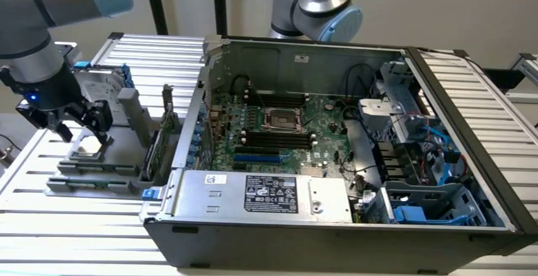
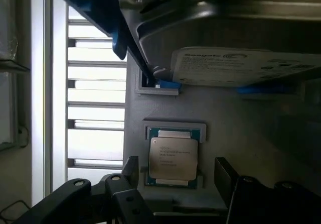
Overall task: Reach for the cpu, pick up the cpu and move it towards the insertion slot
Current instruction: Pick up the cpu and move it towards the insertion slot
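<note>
The cpu is lying flat in its square recess on the grey holder. Your gripper is hanging over it with its fingers spread apart, one flanking each side of the chip (they are gripping nothing). On that same holder, the hard drive is standing on edge just beyond the cpu. The insertion slot is sitting well apart from the holder, inside the open computer case, toward the exterior view's right.
</note>
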Controlling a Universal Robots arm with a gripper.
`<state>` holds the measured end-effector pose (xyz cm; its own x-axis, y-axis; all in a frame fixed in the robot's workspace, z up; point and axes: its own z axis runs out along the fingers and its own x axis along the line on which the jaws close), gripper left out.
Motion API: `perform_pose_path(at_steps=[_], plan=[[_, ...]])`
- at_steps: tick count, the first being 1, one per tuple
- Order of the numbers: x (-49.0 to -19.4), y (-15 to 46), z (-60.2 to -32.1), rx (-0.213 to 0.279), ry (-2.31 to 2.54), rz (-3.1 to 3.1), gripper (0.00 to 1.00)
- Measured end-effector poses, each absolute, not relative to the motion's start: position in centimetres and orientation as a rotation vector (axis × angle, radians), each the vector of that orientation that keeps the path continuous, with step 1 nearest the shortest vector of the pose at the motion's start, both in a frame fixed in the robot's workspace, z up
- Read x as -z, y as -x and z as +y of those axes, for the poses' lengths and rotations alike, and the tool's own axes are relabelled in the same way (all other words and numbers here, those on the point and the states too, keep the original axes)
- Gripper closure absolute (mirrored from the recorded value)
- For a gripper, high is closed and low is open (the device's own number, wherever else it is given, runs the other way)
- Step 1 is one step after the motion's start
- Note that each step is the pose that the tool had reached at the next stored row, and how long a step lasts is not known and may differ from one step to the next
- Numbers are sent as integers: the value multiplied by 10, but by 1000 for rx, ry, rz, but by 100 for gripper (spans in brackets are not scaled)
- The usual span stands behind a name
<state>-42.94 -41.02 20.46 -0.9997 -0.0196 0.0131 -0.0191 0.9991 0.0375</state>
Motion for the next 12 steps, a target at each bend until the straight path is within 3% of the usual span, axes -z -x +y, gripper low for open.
perform_pose_path(at_steps=[12], plan=[[-191, 430, -408, 55, -30, -3127, 29]])
